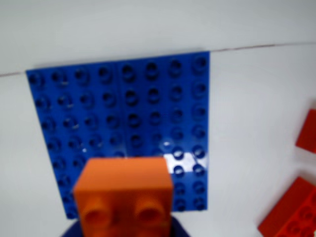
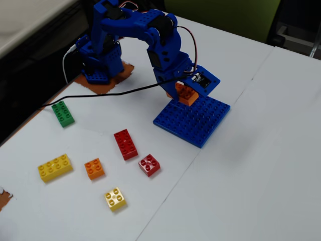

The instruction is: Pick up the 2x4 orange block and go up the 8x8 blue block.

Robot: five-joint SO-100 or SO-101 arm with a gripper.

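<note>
My gripper [image 2: 184,92] is shut on the 2x4 orange block [image 2: 188,95] and holds it over the far left part of the 8x8 blue block [image 2: 195,120], a flat square baseplate. The block does not touch the plate. In the wrist view the orange block [image 1: 123,195] fills the bottom centre, seen end-on with two studs showing, and the blue plate [image 1: 123,98] lies beyond it. The gripper [image 1: 123,233] shows only as blue jaw edges on either side of the block.
Loose bricks lie on the white table left of the plate: a red oblong [image 2: 125,144], red square [image 2: 149,164], small orange [image 2: 94,168], yellow oblong [image 2: 55,167], yellow square [image 2: 115,198], green [image 2: 62,113]. A black cable [image 2: 100,95] crosses behind. Red bricks [image 1: 296,207] show in the wrist view.
</note>
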